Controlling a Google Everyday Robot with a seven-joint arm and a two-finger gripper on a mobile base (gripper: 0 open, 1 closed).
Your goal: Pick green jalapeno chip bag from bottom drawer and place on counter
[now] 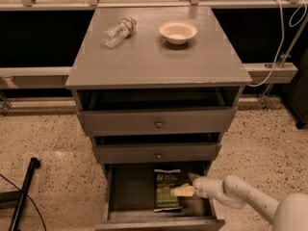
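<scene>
The green jalapeno chip bag (167, 190) lies flat on the floor of the open bottom drawer (126, 191), its dark "Kettle" band toward the back. My gripper (186, 185) reaches into the drawer from the right, low over the bag's right edge. Its fingers are spread apart, with one yellowish fingertip (179, 192) over the bag and the other behind it. The bag is not gripped. The counter (154, 57) is the grey top of the cabinet above.
A clear plastic bottle (118, 32) lies on its side at the counter's back left. A beige bowl (178, 32) stands at its back right. Two upper drawers with round knobs (158, 124) stand slightly open above the bottom drawer. A black pole (23, 194) lies on the floor at left.
</scene>
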